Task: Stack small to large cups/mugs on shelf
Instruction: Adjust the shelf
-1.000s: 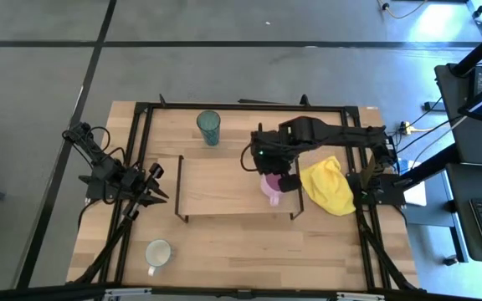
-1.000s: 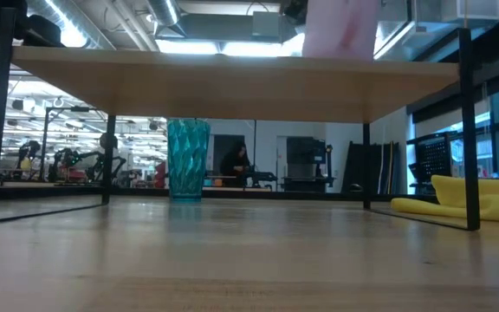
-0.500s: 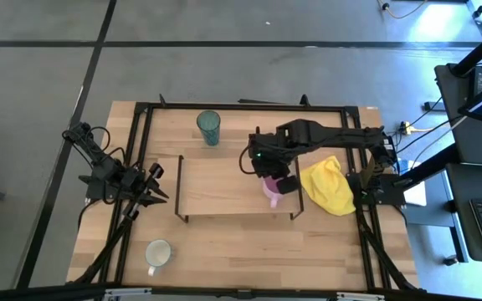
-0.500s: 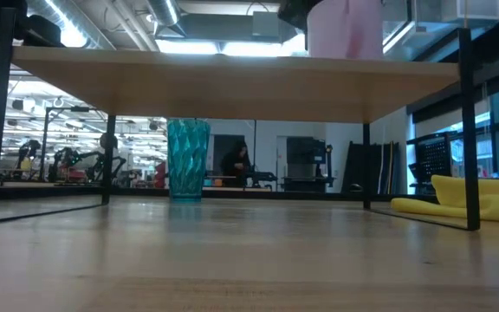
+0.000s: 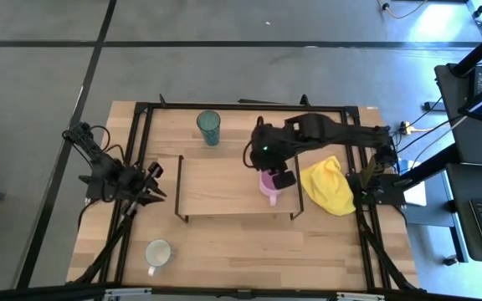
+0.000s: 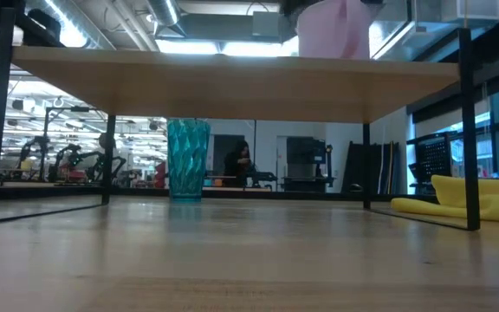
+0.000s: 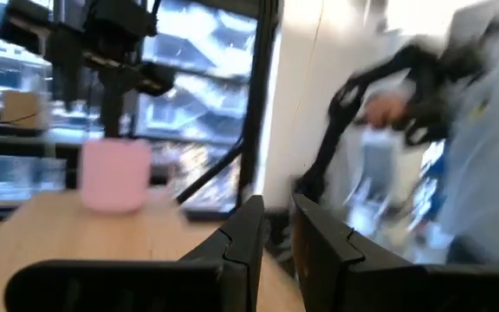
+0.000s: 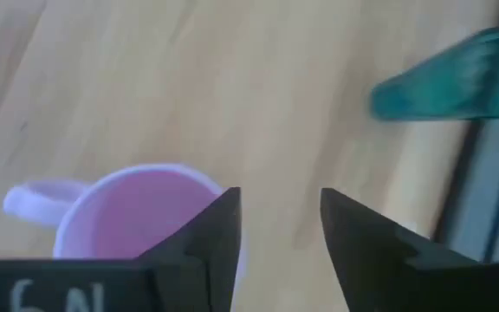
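Left gripper (image 5: pixel 151 191) idles nearly pressed together off the low light-wood shelf's (image 5: pixel 216 180) left end, teal translucent tumbler (image 5: pixel 208 127) behind it on the bench, right gripper (image 5: pixel 273 174) spread above the pink handled mug (image 5: pixel 268 186) on the shelf's right end; should lift straight up, clear of the rim.

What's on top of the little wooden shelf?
The pink mug sits on the shelf, near its right end, with the right gripper just above it. The arm covers part of the board there.
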Controlling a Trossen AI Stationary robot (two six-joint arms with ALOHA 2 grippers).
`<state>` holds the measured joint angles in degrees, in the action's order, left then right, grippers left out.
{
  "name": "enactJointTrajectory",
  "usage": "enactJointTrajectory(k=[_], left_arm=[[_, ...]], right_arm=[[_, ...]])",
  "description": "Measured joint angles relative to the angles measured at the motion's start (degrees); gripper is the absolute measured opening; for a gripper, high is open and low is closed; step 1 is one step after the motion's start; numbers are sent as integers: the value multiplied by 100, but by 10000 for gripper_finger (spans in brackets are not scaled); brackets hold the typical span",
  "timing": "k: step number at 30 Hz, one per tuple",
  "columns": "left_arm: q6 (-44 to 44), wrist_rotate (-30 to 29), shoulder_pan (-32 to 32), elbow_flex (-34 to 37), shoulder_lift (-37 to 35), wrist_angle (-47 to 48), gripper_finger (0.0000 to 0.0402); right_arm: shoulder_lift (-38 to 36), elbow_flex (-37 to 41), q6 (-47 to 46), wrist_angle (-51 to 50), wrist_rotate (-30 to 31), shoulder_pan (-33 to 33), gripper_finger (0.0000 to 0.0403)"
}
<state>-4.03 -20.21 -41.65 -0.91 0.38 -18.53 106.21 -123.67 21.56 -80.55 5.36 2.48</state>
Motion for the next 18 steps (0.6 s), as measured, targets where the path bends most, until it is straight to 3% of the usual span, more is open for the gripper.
enactJointTrajectory(k=[6,8,10,12,14,16,18], left_arm=[[-29,1427,-2,-2,-1,-779,53],[279,1565,-4,-2,0,-608,53],[-103,1565,-4,0,2,-530,53],[-987,1141,-4,-1,-2,-525,53],[-1759,26,14,-11,-4,-112,53],[-2067,-705,34,-7,-2,498,53],[-2063,-1014,39,-6,0,979,53]], right_arm=[[-13,-937,-279,17,626,0,160],[-13,-1123,-349,16,845,0,160],[-20,-1129,-396,64,1003,0,160],[-28,-1114,-481,28,1063,-7,160],[-6,-1112,-496,14,1074,-30,160],[14,-1113,-519,18,1117,-37,160],[31,-1109,-611,91,1141,-71,160]])
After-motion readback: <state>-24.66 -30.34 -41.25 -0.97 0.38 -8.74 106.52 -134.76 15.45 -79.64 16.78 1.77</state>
